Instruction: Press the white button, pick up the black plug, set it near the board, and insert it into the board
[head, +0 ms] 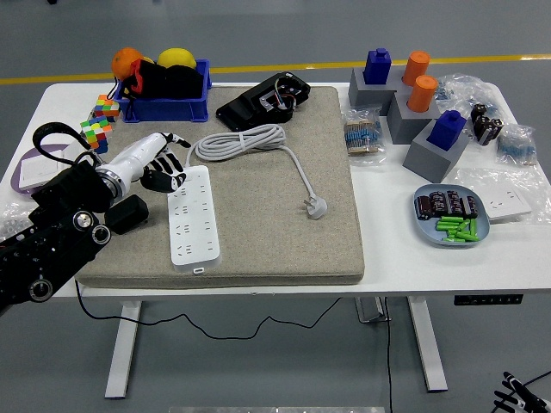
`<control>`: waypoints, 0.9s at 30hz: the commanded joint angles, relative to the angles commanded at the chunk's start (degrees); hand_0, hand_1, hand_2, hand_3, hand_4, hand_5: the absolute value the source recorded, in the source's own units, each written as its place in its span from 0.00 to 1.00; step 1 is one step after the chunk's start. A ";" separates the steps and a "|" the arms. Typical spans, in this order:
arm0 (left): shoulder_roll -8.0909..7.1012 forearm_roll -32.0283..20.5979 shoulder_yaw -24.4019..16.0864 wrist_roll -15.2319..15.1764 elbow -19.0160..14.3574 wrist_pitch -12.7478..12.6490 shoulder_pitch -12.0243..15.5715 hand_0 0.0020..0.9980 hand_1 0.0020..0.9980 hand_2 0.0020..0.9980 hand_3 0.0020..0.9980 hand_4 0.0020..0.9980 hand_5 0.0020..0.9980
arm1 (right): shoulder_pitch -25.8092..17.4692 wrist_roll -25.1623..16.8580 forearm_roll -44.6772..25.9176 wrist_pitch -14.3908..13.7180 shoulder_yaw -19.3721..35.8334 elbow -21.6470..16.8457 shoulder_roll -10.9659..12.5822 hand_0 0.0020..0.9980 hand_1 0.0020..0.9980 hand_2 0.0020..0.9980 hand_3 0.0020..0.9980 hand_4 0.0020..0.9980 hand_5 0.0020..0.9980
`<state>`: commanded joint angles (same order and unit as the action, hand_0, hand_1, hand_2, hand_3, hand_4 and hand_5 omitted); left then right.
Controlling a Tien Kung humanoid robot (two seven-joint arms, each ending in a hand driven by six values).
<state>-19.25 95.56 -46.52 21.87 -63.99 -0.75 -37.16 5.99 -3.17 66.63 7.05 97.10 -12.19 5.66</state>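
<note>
A white power strip [193, 218] lies lengthwise on the left of a beige mat [284, 232]. A small oval mark [200, 269] sits at its near end. Its white cable [241, 142] is coiled behind it and ends in a white plug [315, 206] lying on the mat. A black plug lies on the mat's left, by my left hand. My left hand [162, 172] rests against the strip's far left corner, fingers relaxed and holding nothing. My right hand [523, 394] shows only as a dark bit at the bottom right corner, below the table.
A blue bin [196, 105] with fruit and several colour cubes [99, 120] stand at the far left. Grey blocks with blue and orange pegs [413, 103], bagged parts [365, 136] and a blue dish of small parts [426, 225] lie on the right.
</note>
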 joint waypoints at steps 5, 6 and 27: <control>-0.14 0.10 2.75 2.77 0.72 1.45 -1.82 0.21 0.13 0.18 0.87 0.64 0.00 | 0.00 -0.02 -0.04 0.01 0.00 0.01 0.08 0.73 0.61 0.56 0.67 0.74 0.50; -0.22 -0.01 3.30 3.22 0.77 1.74 -2.15 0.21 0.13 0.18 0.87 0.64 0.00 | -0.01 -0.01 -0.04 0.01 0.00 0.02 0.11 0.73 0.61 0.56 0.67 0.74 0.50; -0.67 -6.75 10.85 7.03 3.33 5.95 -7.36 0.12 0.04 0.13 0.64 0.65 0.00 | 0.31 0.00 -0.13 -0.04 -0.36 0.10 0.60 0.73 0.61 0.56 0.67 0.74 0.50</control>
<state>-19.92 88.81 -35.68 28.90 -60.66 5.20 -44.52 6.30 -3.18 66.51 7.01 96.74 -12.09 6.27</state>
